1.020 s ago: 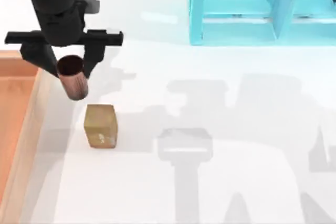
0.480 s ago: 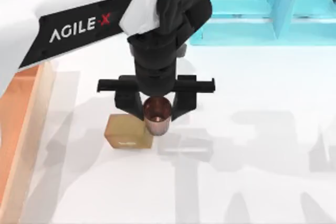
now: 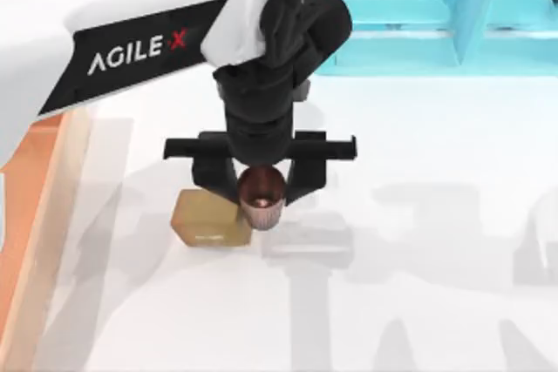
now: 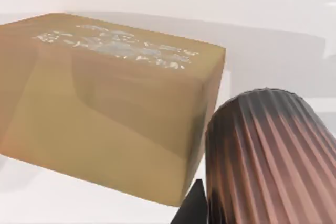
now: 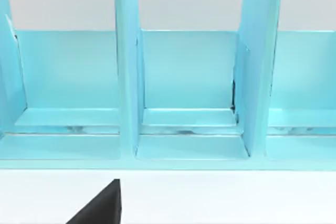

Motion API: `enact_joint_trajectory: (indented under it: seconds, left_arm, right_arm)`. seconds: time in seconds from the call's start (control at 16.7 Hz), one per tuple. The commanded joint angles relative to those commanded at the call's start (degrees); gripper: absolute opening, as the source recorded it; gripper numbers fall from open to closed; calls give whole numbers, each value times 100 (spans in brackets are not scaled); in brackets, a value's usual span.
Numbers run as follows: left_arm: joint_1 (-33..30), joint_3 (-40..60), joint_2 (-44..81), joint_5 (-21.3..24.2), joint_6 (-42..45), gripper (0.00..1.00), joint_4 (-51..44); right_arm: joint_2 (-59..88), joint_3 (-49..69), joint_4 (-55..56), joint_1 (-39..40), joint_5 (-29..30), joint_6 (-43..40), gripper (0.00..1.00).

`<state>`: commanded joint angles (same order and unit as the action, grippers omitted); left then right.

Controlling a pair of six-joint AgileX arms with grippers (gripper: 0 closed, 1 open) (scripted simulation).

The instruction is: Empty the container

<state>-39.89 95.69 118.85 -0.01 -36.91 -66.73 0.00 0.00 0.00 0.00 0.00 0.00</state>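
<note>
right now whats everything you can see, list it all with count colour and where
container: one, light tan rim with orange-brown floor, along the table's left edge
block: one, tan, on the table just right of the container, partly under the left gripper
cup: one, dark red and ribbed, held between the left gripper's fingers beside the block, close to it
cabinet: one, turquoise with open compartments, at the table's far right
table: one, white, under everything
left gripper: one, black, over the table near the block, shut on the cup
right gripper: one, black part at the right wrist view's edge, facing the cabinet
</note>
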Motion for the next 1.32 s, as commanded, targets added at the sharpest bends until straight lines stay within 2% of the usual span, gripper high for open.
enact_joint_trajectory:
  seconds: [0.6,0.84,1.32]
  left_arm:
    - [-10,-579,161,-4,-5,0,730]
    - [-10,-590,162,-4,-5,0,742]
    - [-10,-590,162,-4,-5,60,742]
  right_arm:
    - [0,0,0,0,0,0,100]
    - [0,0,0,0,0,0,100]
    - [0,0,0,0,0,0,100]
